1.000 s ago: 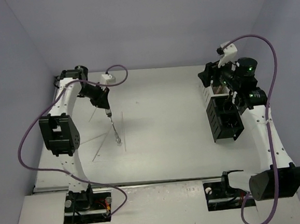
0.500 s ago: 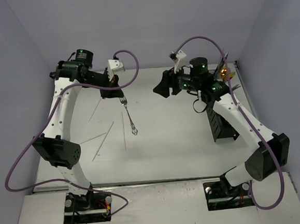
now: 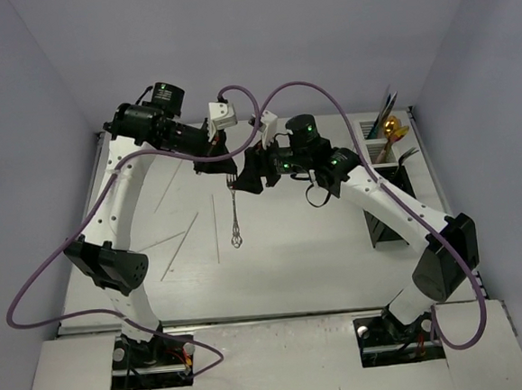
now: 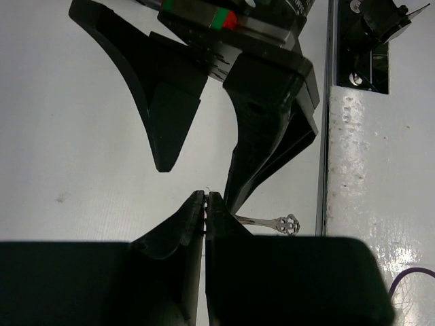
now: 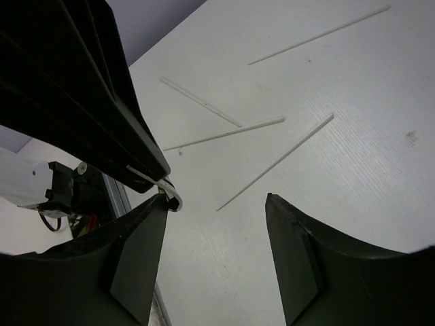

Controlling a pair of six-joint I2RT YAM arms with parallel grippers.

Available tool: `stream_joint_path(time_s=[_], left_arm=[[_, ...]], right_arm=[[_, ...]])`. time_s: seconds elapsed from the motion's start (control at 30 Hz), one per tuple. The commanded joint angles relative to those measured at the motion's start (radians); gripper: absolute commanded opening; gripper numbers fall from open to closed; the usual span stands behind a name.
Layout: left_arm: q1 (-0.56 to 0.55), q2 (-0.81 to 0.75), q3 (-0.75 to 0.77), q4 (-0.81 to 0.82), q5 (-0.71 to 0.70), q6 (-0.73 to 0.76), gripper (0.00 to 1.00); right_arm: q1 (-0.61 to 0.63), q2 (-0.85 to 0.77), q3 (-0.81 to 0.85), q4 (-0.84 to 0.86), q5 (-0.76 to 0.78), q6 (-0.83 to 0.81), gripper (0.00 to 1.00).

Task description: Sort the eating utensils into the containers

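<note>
Over the table (image 3: 339, 270), well apart from the black container (image 3: 383, 223), the left gripper (image 3: 226, 168) is pinching the hanging silver fork (image 3: 235, 217) by its head. The right gripper (image 3: 252, 174) is hovering half open just beside it, holding nothing. It should be closing squarely on the fork before the left gripper lets go.

Pretty tight mid-desk (image 3: 321, 271): the right end effector (image 3: 246, 180) sits just beside the left end effector (image 3: 226, 170) and its dangling silver fork (image 3: 234, 213). Pale sticks (image 3: 180, 246) litter the left side, and the black container (image 3: 377, 226) walls off the right.
</note>
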Motion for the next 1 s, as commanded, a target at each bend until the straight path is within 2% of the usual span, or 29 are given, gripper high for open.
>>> stream_joint_path(time_s=[0.0, 0.1, 0.13, 0.33, 0.37, 0.4, 0.43, 0.57, 0.67, 0.8, 0.9, 0.97], left_arm=[[-0.007, -0.016, 0.040, 0.009, 0.062, -0.008, 0.00], [-0.007, -0.019, 0.033, 0.009, 0.065, -0.002, 0.00], [-0.007, -0.019, 0.030, 0.009, 0.065, 0.001, 0.00], [-0.005, -0.036, -0.009, 0.009, 0.080, 0.034, 0.00], [-0.004, -0.036, -0.012, 0.007, 0.080, 0.038, 0.02], [-0.004, -0.039, -0.015, 0.007, 0.079, 0.041, 0.08], [-0.003, -0.042, -0.018, 0.009, 0.078, 0.040, 0.17], [0.021, -0.055, -0.032, 0.059, 0.050, -0.025, 0.65], [0.074, -0.056, -0.022, 0.084, 0.039, -0.076, 0.86], [0.164, -0.069, -0.033, 0.151, 0.049, -0.169, 0.88], [0.218, -0.116, -0.126, 0.277, 0.034, -0.241, 0.88], [0.227, -0.161, -0.218, 0.354, -0.042, -0.299, 0.88]], right_arm=[[0.017, 0.014, 0.061, 0.081, -0.031, 0.002, 0.54], [0.017, 0.023, 0.066, 0.086, -0.033, 0.001, 0.37], [0.017, 0.025, 0.069, 0.086, -0.035, 0.002, 0.36], [0.017, 0.028, 0.084, 0.100, -0.071, 0.004, 0.00], [0.017, 0.028, 0.085, 0.100, -0.071, 0.005, 0.00], [0.017, 0.025, 0.082, 0.101, -0.075, 0.006, 0.00], [0.017, 0.021, 0.078, 0.101, -0.078, 0.007, 0.00], [-0.006, -0.010, 0.040, 0.100, -0.080, 0.011, 0.00], [-0.065, -0.046, -0.014, 0.098, -0.078, 0.024, 0.00], [-0.243, -0.140, -0.112, 0.097, -0.062, 0.023, 0.00], [-0.365, -0.229, -0.157, 0.099, -0.020, 0.013, 0.00], [-0.495, -0.291, -0.168, 0.096, 0.015, 0.008, 0.00]])
